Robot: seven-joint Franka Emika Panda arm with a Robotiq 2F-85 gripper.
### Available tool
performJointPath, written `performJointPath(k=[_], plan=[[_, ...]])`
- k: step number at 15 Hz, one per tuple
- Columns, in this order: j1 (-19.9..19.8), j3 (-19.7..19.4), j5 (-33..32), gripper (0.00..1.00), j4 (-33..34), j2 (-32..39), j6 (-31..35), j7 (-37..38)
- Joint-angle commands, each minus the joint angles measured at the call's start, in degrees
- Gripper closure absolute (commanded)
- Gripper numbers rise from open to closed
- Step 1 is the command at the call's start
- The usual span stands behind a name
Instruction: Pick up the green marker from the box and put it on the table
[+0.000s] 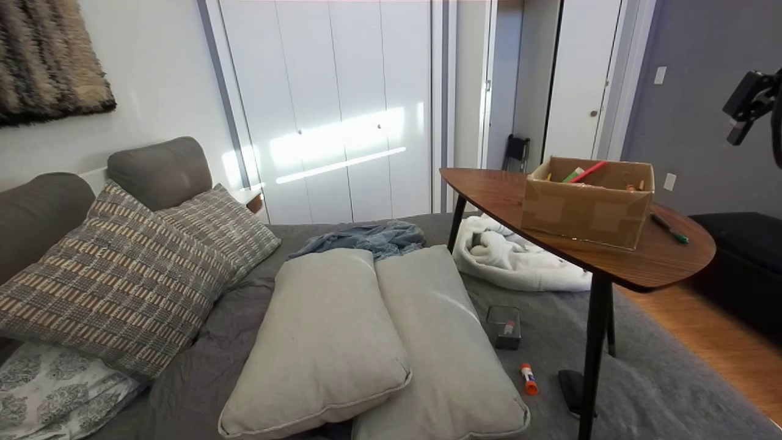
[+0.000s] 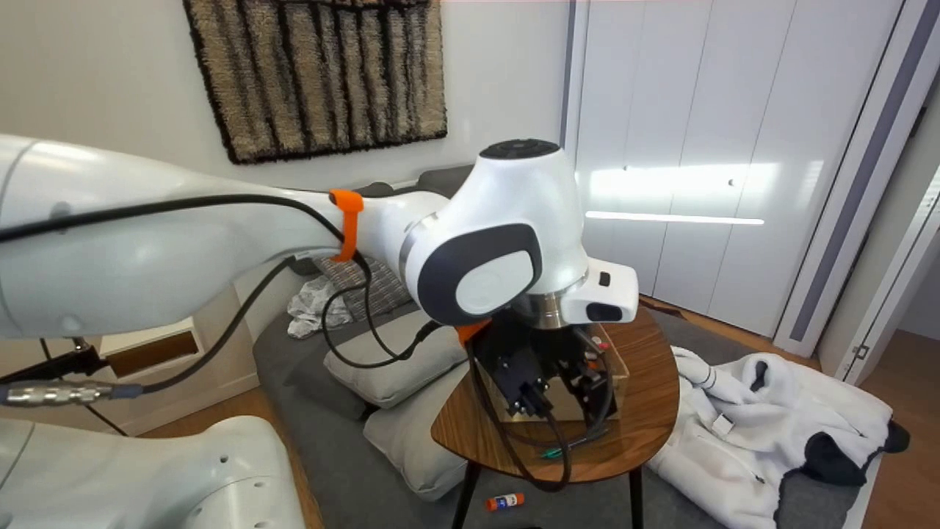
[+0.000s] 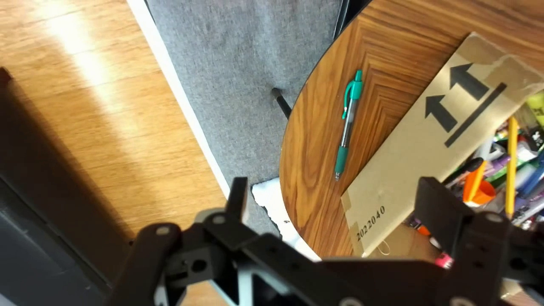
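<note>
The box is a brown cardboard box (image 1: 586,211) on the wooden table (image 1: 489,190); it also shows in the wrist view (image 3: 403,140). It holds many pens and markers. A green marker-like stick (image 1: 572,175) with a pale end pokes above its rim in an exterior view; I cannot pick it out surely in the wrist view. A clear pen with green grip and cap (image 3: 348,123) lies on the table beside the box. My gripper (image 3: 332,182) is open and empty, above the table's edge and the box's near corner; its right finger overlaps the box opening in the wrist view.
A red stick (image 1: 591,171) also rises from the box. An orange cap or holder (image 3: 479,191) and yellow pencil (image 3: 511,165) lie inside. The bed around the table holds pillows (image 1: 324,336), a white garment (image 2: 771,419) and a glue stick (image 2: 505,502). Loose cables hang by the gripper.
</note>
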Motion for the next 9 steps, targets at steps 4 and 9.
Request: performJointPath(k=[4,9], plan=[[-0.20,3.63,-2.82,0.00,5.14,-3.61,-11.08,5.86],[1.26,3.25,-3.08,0.00,5.89,-2.98,-11.86,7.35]])
